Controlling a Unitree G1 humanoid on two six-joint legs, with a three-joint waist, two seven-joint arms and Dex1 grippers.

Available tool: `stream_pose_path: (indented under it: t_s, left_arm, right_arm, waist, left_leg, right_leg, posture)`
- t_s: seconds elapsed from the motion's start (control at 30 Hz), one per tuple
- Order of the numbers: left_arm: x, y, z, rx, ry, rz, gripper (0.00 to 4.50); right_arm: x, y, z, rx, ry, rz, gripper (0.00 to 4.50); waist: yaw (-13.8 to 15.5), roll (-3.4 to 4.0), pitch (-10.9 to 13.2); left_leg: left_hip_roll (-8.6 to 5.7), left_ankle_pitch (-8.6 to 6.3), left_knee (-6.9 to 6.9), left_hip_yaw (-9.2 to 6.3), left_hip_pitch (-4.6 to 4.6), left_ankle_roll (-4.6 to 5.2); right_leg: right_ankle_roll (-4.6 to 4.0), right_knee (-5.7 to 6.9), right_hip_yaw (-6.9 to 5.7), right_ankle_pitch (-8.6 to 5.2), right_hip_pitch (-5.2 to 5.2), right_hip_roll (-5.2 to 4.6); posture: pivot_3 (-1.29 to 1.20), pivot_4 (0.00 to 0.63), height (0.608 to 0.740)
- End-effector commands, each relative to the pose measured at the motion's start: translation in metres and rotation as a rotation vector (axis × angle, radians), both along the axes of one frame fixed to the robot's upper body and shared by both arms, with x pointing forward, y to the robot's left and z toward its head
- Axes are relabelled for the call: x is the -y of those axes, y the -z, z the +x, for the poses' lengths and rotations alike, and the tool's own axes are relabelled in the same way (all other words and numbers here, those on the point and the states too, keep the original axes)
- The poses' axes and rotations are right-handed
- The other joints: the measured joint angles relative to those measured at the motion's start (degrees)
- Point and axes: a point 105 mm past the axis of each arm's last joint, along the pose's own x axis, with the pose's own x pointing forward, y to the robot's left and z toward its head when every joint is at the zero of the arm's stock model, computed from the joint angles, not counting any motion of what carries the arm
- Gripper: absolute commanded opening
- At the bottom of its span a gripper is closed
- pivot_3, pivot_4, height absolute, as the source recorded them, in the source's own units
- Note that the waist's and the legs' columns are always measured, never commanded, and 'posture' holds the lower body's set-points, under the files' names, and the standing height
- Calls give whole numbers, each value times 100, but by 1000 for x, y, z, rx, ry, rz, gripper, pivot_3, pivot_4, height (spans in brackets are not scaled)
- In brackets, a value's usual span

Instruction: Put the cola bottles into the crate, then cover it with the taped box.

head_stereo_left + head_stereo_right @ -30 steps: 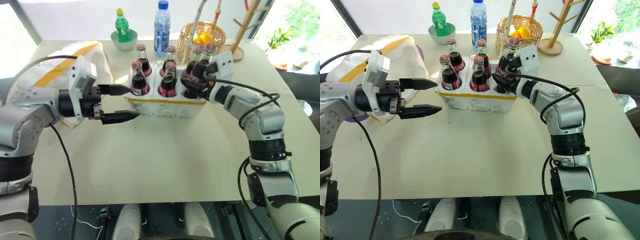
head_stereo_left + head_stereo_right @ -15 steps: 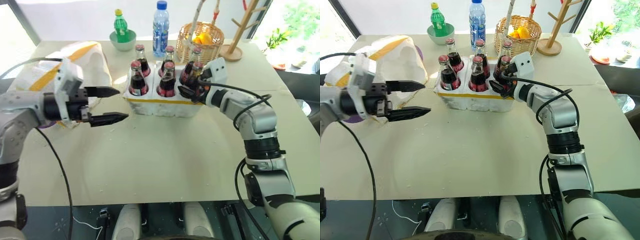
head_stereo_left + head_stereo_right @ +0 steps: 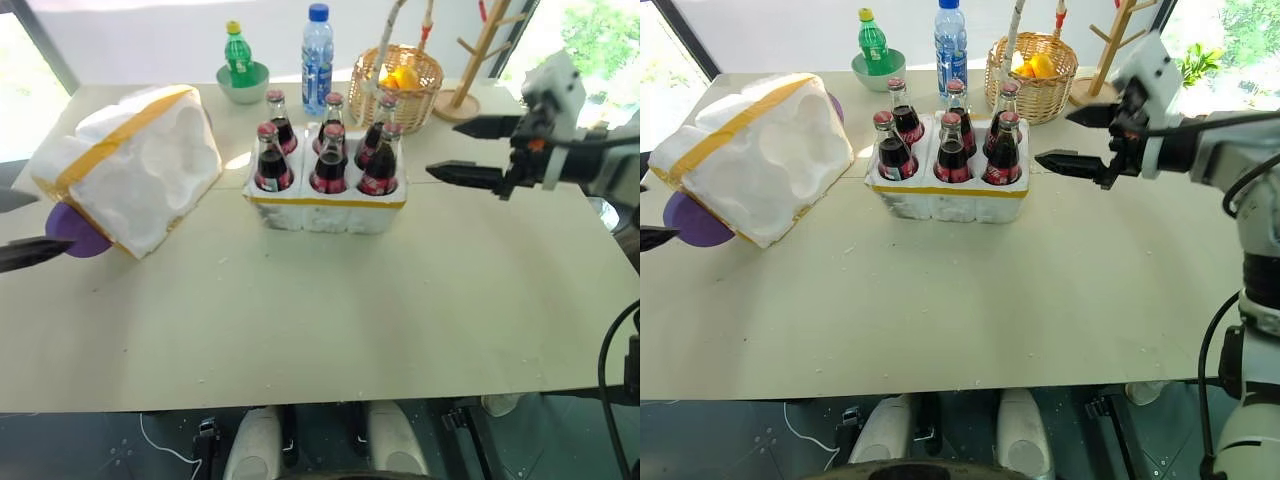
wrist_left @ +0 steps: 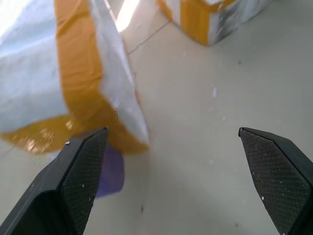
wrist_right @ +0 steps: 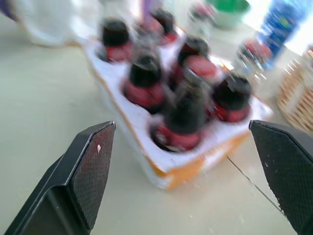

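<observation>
At the middle back of the desk [image 3: 330, 320] you have the crate [image 3: 327, 208], and all six cola bottles [image 3: 326, 160] stand upright in its holes, three in front and three behind. A yellow tape band runs around its side. Well to the left of it lies the taped box [image 3: 135, 165], tipped on its side, so you see its hollow inside facing toward the crate; a purple round piece sticks out at its left end.

Your right gripper [image 3: 472, 148] hangs in the air to the right of the crate, apart from it, with its jaws wide and nothing between them. Your left gripper [image 4: 183, 183] is at the far left, near the low corner of the taped box, jaws also wide and empty; whether one finger touches the purple piece I cannot tell.

Behind the crate stand a green soda bottle [image 3: 237, 50] in a bowl [image 3: 245, 82], a water bottle [image 3: 316, 55], a wicker basket [image 3: 402, 85] and a wooden rack [image 3: 480, 60].
</observation>
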Motion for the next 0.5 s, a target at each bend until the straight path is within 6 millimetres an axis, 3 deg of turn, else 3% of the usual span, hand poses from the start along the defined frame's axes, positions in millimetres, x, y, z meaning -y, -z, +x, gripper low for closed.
stream_pose_path:
  t_s: [0.03, 0.1, 0.23, 0.5]
  left_arm:
    - [-22, 15, 10, -87, -23, 42, 4500]
    - [-29, 26, 21, -117, -33, 55, 4500]
    - [-32, 39, 46, -156, -31, 65, 4500]
    - [-16, 56, 86, -225, 17, 32, 4500]
  right_arm:
    - [-25, -42, -62, 49, -402, 114, 4482]
    - [-31, -49, -77, 41, -497, 131, 4482]
    - [-39, -45, -65, 72, -386, 81, 4482]
    - [-31, -24, -53, 67, -208, -7, 4482]
  waist:
    - [32, 1, 1]
    - [71, 3, 2]
    - [64, -22, -12]
    - [58, -32, -14]
  left_leg:
    - [1, -2, -4, 2, -3, 3]
    - [2, -3, -6, 0, -5, 5]
    - [2, -3, 2, 13, -20, 5]
    - [-22, 3, 15, 30, -24, -1]
  right_leg:
    - [-1, -2, -1, 0, -3, 1]
    - [-1, 1, -4, 1, -4, 0]
    - [15, -5, -9, 14, -7, 0]
    - [20, 13, -9, 18, -5, -2]
  posture:
    - [0, 150, 740]
    - [0, 150, 740]
    - [0, 150, 740]
    - [0, 150, 740]
